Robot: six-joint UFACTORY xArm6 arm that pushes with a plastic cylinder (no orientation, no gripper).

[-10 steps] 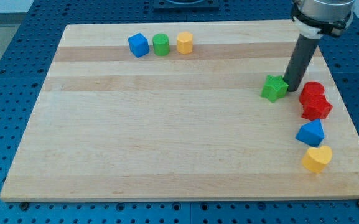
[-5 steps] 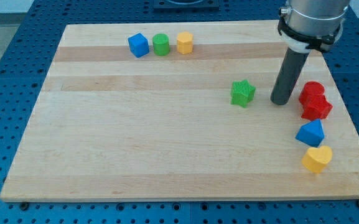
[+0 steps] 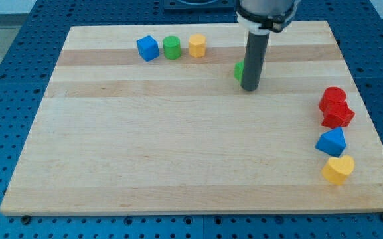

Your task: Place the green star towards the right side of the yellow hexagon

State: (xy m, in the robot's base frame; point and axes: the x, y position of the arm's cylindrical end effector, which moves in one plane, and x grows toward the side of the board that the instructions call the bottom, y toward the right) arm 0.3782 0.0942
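Pushing: my tip touches the green star, mostly hidden behind it, up-left. Yellow hexagon lies farther up-left. No hand; nothing held.

I work in a lab: under my tip lies a pale wooden board, resting on a blue perforated bench all around it.

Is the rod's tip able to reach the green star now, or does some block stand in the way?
Probably yes: my tip is already right beside the green star, which it mostly hides. No other block lies between them.
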